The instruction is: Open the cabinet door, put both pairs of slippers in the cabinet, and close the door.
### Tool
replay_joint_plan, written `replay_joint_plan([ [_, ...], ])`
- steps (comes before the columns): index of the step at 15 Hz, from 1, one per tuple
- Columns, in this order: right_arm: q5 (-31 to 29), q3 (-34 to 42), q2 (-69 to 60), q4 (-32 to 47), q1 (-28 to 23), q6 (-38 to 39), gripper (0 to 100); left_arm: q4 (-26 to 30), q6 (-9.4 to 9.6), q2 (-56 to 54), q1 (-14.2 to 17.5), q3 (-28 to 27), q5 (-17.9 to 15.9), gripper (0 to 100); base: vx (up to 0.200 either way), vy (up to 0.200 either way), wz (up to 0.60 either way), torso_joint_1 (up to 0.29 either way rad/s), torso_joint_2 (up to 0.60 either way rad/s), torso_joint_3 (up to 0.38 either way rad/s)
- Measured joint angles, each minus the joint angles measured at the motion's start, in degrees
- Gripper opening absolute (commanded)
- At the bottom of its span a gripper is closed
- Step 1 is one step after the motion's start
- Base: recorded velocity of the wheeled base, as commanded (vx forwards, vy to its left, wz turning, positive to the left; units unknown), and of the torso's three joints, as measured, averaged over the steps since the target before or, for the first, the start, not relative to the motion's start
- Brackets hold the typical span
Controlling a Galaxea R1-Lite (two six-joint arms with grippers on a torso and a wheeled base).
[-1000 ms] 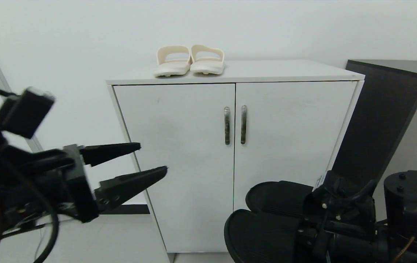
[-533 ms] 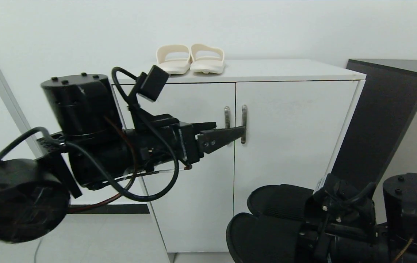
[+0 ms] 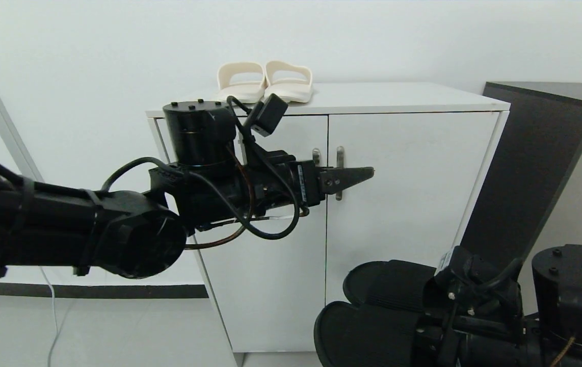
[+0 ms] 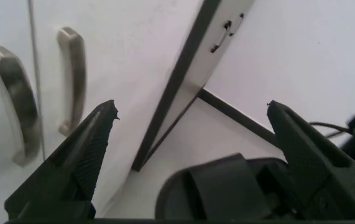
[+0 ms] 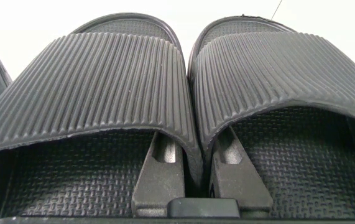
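Observation:
The white cabinet (image 3: 403,168) stands with both doors shut, its two metal handles (image 3: 340,153) side by side at the centre. A cream pair of slippers (image 3: 264,81) rests on its top. My left gripper (image 3: 367,173) is held level in front of the handles, tips just past the right door's handle. In the left wrist view that gripper (image 4: 191,109) is open, with both handles (image 4: 71,81) off to one side of one finger (image 4: 93,143), not between the two. My right gripper (image 5: 199,177) is shut on the black pair of slippers (image 3: 372,311), pinching their inner straps together, low at the right.
A dark grey cabinet (image 3: 535,168) stands right against the white one. A white wall lies behind, with a black skirting strip (image 3: 117,291) and a thin white cable (image 3: 51,316) at the lower left. Bare floor lies in front of the left door.
My left arm has swung up and rightward from the lower left until its open gripper reached the door handles. The right arm with the black slippers has stayed put.

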Motion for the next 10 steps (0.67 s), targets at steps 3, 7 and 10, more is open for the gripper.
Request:
replay_joint_plan([
  [3, -0.02, 0.00, 0.01, 0.00, -0.09, 0.02, 0, 2.86, -0.02, 3.58, 0.04, -4.94, 2.38, 100, 0.000, 0.000, 0.00, 0.000, 0.00, 0.000],
  [7, -0.02, 0.00, 0.04, 0.00, -0.20, 0.00, 0, 5.99, -0.02, 6.10, 0.09, -9.01, 6.07, 100, 0.000, 0.000, 0.00, 0.000, 0.00, 0.000],
  [10, -0.10, 0.00, 0.11, 0.02, -0.20, -0.05, 0, 6.22, -0.02, 7.14, 0.04, -10.62, 6.97, 100, 0.000, 0.000, 0.00, 0.000, 0.00, 0.000],
])
